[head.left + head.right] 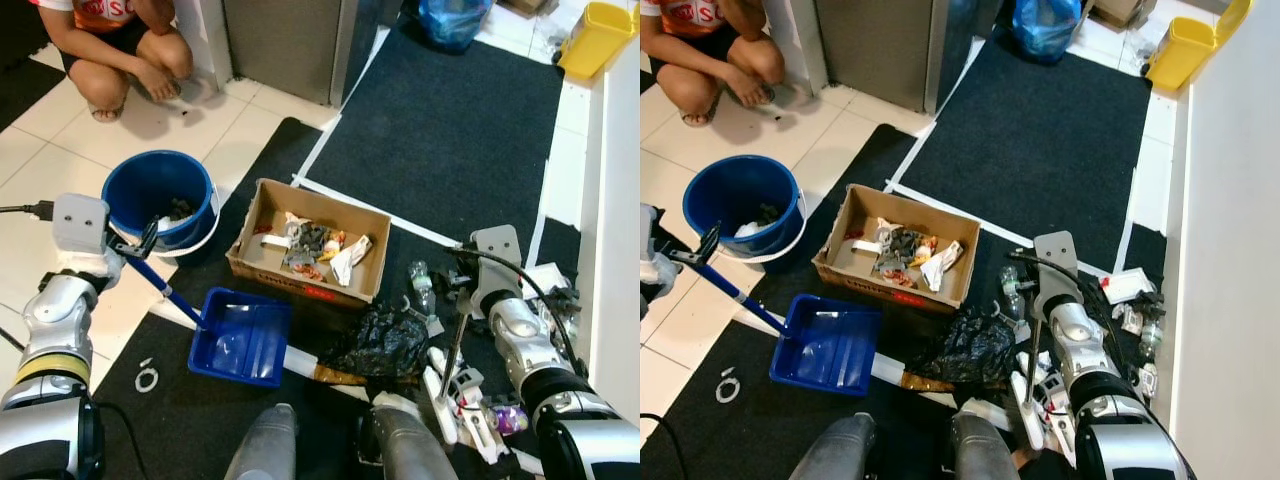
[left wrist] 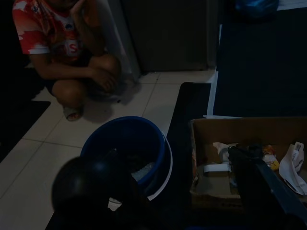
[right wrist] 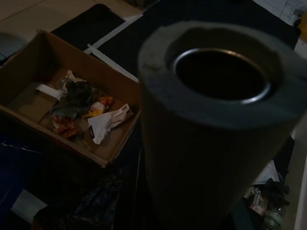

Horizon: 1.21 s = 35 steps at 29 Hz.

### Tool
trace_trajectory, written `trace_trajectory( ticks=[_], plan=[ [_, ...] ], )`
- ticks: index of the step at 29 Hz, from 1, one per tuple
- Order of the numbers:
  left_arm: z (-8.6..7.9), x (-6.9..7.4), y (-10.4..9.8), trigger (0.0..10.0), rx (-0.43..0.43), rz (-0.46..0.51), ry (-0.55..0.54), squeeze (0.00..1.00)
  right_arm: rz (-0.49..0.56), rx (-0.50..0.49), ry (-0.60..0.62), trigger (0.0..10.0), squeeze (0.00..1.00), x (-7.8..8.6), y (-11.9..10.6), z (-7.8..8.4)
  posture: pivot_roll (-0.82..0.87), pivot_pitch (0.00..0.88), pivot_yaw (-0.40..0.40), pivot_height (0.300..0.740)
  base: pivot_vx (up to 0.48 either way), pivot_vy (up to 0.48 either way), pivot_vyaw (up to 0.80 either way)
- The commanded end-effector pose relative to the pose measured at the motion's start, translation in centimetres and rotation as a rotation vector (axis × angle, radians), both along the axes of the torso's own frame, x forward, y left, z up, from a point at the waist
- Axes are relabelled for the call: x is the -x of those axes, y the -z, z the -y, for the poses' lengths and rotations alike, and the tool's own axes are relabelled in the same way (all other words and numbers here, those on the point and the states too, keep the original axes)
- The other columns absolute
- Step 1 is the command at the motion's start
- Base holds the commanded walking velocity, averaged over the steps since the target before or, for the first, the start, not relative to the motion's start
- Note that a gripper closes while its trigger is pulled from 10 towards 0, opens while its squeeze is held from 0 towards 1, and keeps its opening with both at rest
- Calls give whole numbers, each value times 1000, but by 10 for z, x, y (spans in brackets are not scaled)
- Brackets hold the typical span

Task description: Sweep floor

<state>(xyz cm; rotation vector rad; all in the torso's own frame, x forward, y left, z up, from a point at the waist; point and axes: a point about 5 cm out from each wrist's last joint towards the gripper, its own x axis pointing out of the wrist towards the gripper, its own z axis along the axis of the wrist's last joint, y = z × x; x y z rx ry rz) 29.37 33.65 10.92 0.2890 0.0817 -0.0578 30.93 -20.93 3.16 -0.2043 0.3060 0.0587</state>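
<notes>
A blue dustpan (image 1: 243, 337) lies on the dark mat, its long blue handle (image 1: 160, 285) slanting up to my left gripper (image 1: 138, 246), which is shut on the handle's top end beside the bucket. My right gripper (image 1: 463, 283) is shut on a grey broom pole (image 1: 456, 340). The pole's hollow top end (image 3: 220, 120) looms close in the right wrist view. The white broom head (image 1: 462, 405) rests on the floor near my feet. A crumpled black plastic bag (image 1: 385, 342) lies between dustpan and broom. A clear bottle (image 1: 422, 285) lies just past it.
A cardboard box (image 1: 300, 285) with paper scraps sits ahead. To its left stands a blue bucket (image 1: 120, 200). A person (image 1: 120, 50) crouches at far left. More litter (image 1: 560, 290) lies by the right wall. A yellow bin (image 1: 597, 38) and blue bag (image 1: 452, 20) stand far back.
</notes>
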Motion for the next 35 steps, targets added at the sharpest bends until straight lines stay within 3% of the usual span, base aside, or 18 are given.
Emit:
trace_trajectory(
  ticks=[1, 14, 15, 23, 35],
  plan=[
    [8, 1, 12, 10000, 22, -34, 17, 0, -150, 48, 38, 10000, 0, 26, 28, 18, 49, 240, -127, 740, 0, 0, 0],
    [12, -9, 7, 10000, 34, -45, 28, 0, -146, 73, 44, 10000, 0, 30, 26, 30, 3, 261, -142, 740, 0, 0, 0],
    [14, -10, 7, 0, 40, -49, 38, 0, -146, 73, 45, 10000, 0, 31, 26, 30, 1, 258, -139, 740, 0, 0, 0],
    [20, -13, 8, 0, 48, -48, 60, 0, -138, 66, 55, 10000, 0, 27, 24, 28, 17, 239, -127, 740, 0, 0, 0],
    [29, -5, 23, 0, 101, -60, 81, 0, -127, 44, 62, 10000, 0, 18, 20, 18, 59, 201, -102, 740, 0, 0, 0]
  ],
)
